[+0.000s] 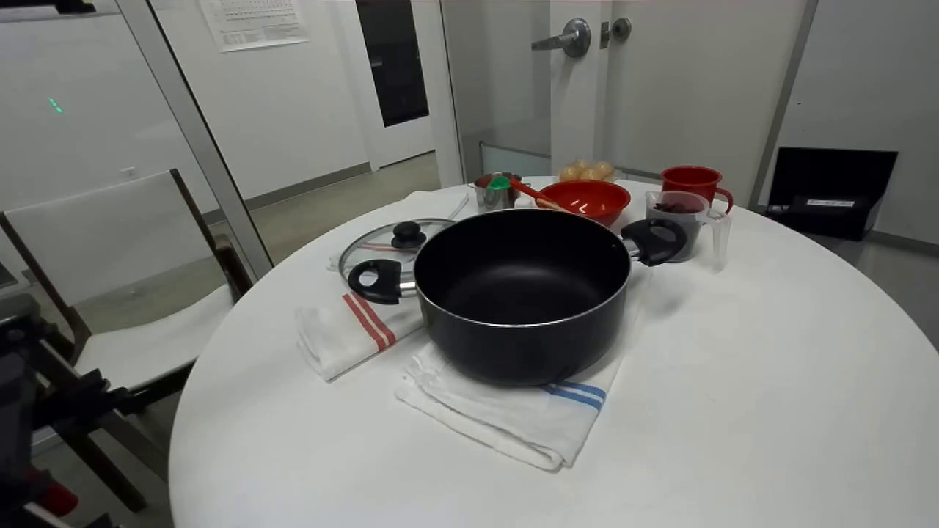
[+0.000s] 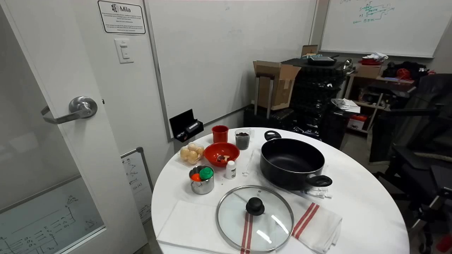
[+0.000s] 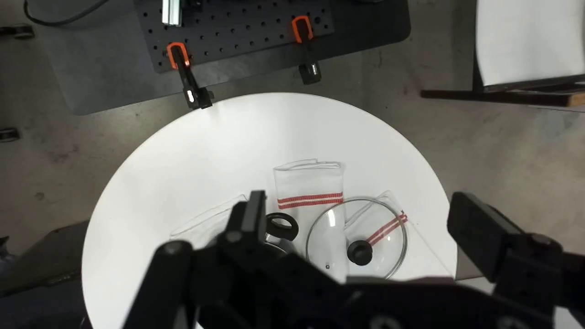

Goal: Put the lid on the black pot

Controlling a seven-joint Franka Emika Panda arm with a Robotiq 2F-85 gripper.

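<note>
The table [image 1: 741, 389] carries the pot [image 1: 521, 293], upright and uncovered, and the lid [image 2: 263, 225], lying flat just beside it. Step in hand, by judgement: approach to the lid; grasp, transfer and seating are not yet done. The next move calls, by judgement, for lowering the claw [image 3: 358, 224] over the lid and closing its 2 jaws on the knob [image 3: 359, 252]; after that, lift the lid level and seat it on the pot. Claw state: jaws spread wide, nothing held. Relative position: in the wrist view, the lid lies well below the claw and shows between the 2 jaws, with the knob near the middle of the gap. The claw hides most of the pot there and part of the lid. The knob points up, its top unobstructed.
</note>
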